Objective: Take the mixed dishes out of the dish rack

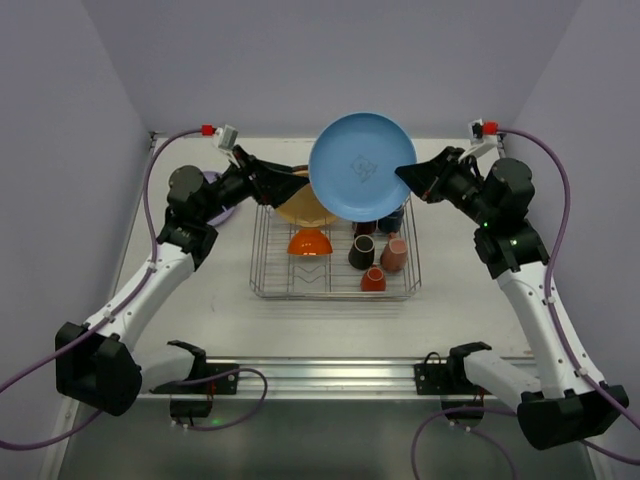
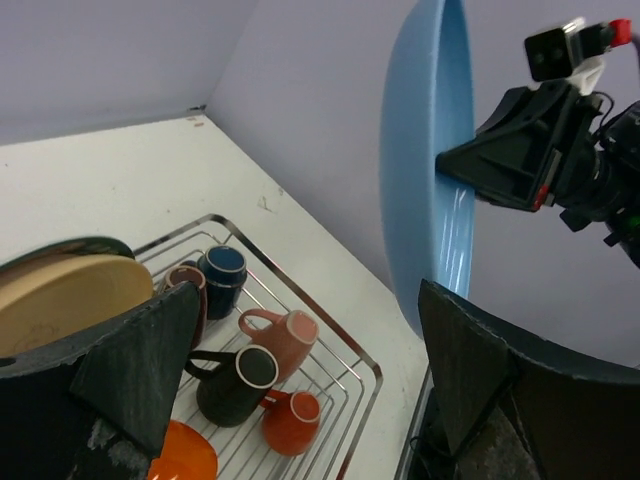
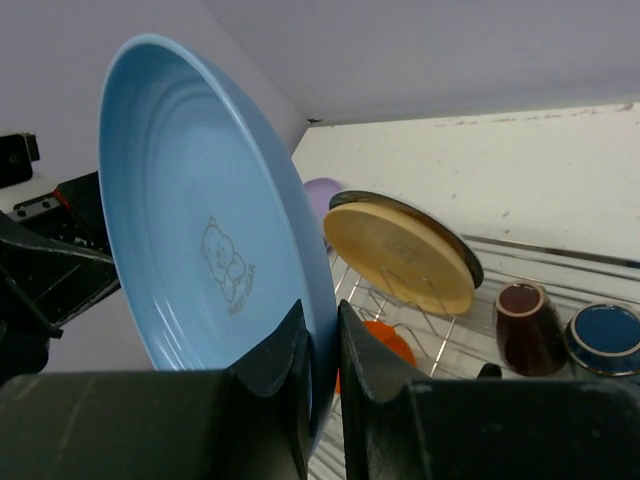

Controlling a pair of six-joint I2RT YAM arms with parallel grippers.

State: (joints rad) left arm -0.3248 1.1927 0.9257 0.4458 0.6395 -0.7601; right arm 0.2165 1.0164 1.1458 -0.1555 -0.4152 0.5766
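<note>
Here, nearest the arm bases, the dish rack (image 1: 262, 285) sits mid-table. Five mugs cluster in its right part, the orange mug (image 1: 373, 280) nearest, and the orange bowl (image 1: 310, 241) lies left of them, apparently dome up. Farther back, the yellow-orange plate (image 1: 303, 210) leans in the wire dividers, which keep it on edge. Above the rack's far side the right gripper (image 1: 405, 172) pinches the rim of the blue plate (image 1: 362, 166), holding it upright, likely to clear the wires. The left gripper (image 1: 293, 178) hangs spread wide and empty just left of the plate, perhaps to receive it. The white table (image 1: 200, 310) is hemmed in by pale lavender walls.
</note>
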